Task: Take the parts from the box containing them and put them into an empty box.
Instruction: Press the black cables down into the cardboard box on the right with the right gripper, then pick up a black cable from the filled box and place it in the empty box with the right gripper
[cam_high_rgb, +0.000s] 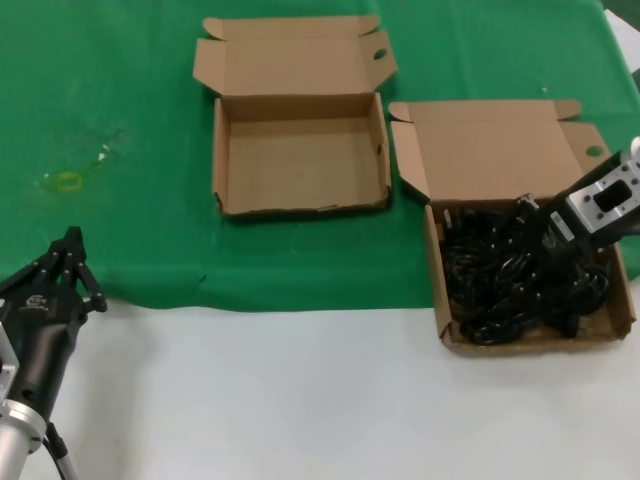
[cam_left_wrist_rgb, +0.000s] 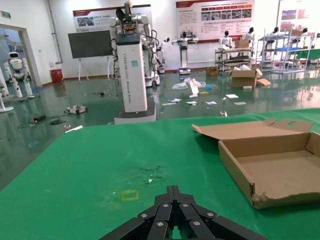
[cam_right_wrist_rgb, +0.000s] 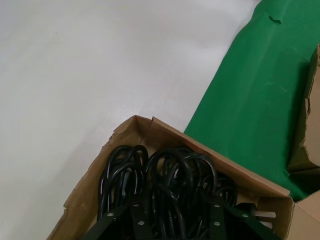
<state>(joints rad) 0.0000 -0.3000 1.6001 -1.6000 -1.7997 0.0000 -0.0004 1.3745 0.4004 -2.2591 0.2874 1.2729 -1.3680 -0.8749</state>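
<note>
A white table (cam_high_rgb: 300, 400) carries a green cloth (cam_high_rgb: 120, 220) over its far part, with an empty box (cam_high_rgb: 300, 150) on the cloth and the box containing cords (cam_high_rgb: 445, 300) straddling the cloth's edge.

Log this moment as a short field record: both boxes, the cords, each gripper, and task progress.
full box: open cardboard box at the table's right side, partly on the green cloth, partly on bare white table
parts: tangled black cords piled inside it
empty box: open, on the green cloth, left of the full box, nothing inside
right gripper: down in the cord pile, fingers apart with cords between them
left gripper: idle at the table's near left, fingers closed
progress: no cord moved to the empty box yet
</note>
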